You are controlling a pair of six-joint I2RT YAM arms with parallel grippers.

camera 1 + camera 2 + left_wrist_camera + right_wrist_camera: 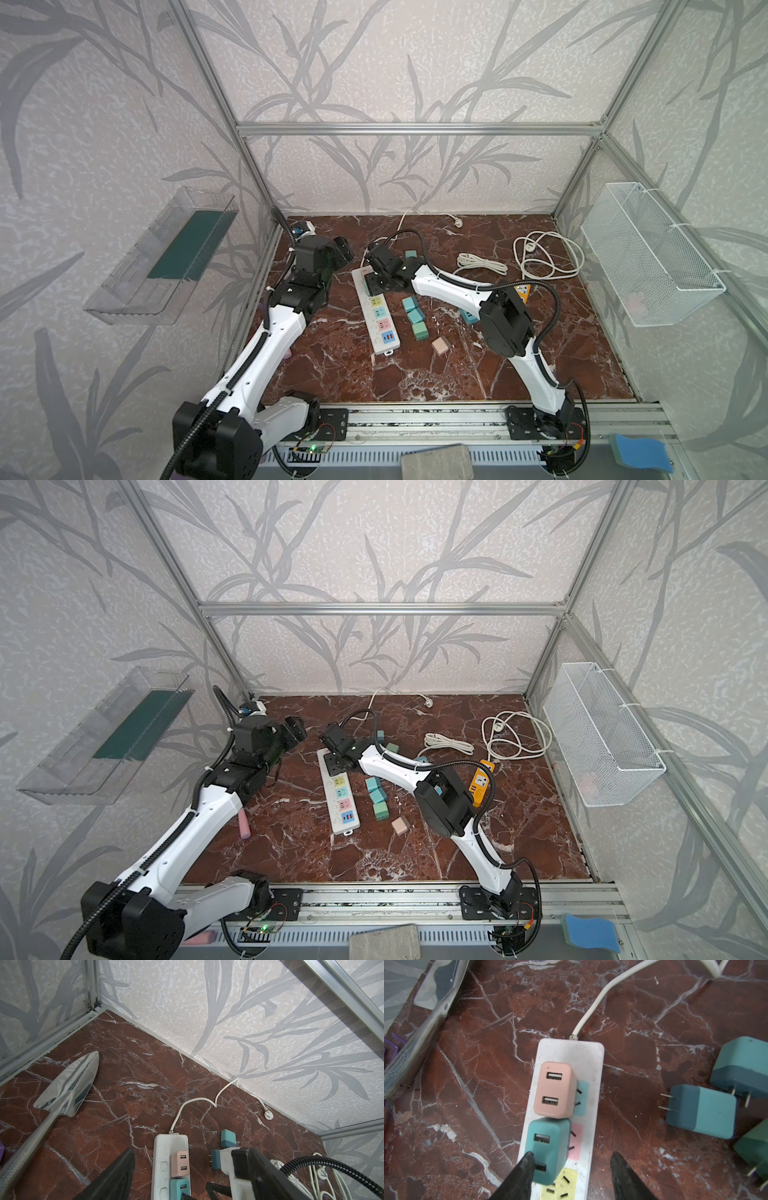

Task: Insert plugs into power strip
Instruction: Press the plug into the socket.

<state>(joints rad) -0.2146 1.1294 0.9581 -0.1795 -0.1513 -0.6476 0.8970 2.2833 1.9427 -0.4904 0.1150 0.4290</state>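
Observation:
A white power strip [380,328] [591,1059] lies on the marble floor. A pale pink plug [553,1089] [180,1163] and a teal plug [548,1147] stand in its far-end sockets. My right gripper [572,1154] [376,282] hovers over them, open. One finger touches the teal plug, the other stands apart past the strip's edge. Loose plugs lie to the right of the strip: four teal [409,304] [702,1110], two green [419,331], one pink [440,345]. My left gripper [343,249] hangs open to the left of the strip, holding nothing.
Coiled white cords [544,257] and an orange power strip [480,785] lie right of my right arm. A wire basket [648,253] hangs on the right wall, a clear tray [162,257] on the left. A shiny metal trowel [68,1084] lies at the far left.

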